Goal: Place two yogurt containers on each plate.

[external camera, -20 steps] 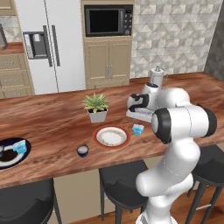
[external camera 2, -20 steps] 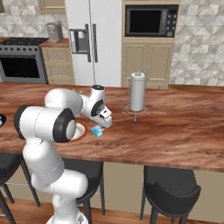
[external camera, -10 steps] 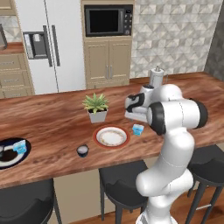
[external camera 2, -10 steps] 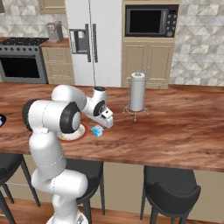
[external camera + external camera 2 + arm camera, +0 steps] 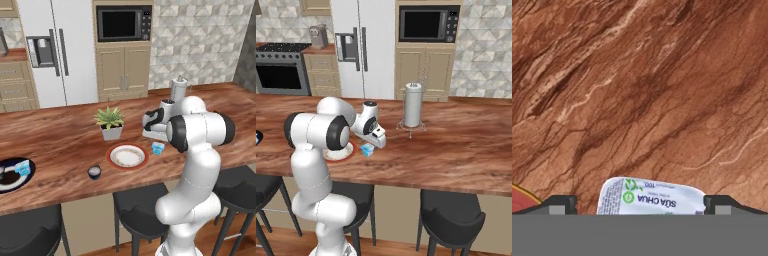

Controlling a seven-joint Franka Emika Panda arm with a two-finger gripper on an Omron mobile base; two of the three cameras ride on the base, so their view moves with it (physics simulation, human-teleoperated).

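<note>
Wood counter (image 5: 65,145) w/ red-rimmed plate (image 5: 127,156) near front edge. Navy plate (image 5: 12,174) far left holds a blue cup (plus sth dark). Gripper (image 5: 640,204) jaws wide open, straddling light-blue yogurt cup (image 5: 651,198) just beside red plate. Dark cup (image 5: 94,172) sits apart.

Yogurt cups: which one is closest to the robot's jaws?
The light blue cup beside the red plate, lying between the open jaws. The dark cup and the blue one on the navy plate sit farther left.

The robot is a glossy white arm (image 5: 192,200) of fat rounded segments, with dark grey discs capping its joints (one faces each base camera). Its white hand carries a two-finger gripper (image 5: 640,205) with small dark square tips.
</note>
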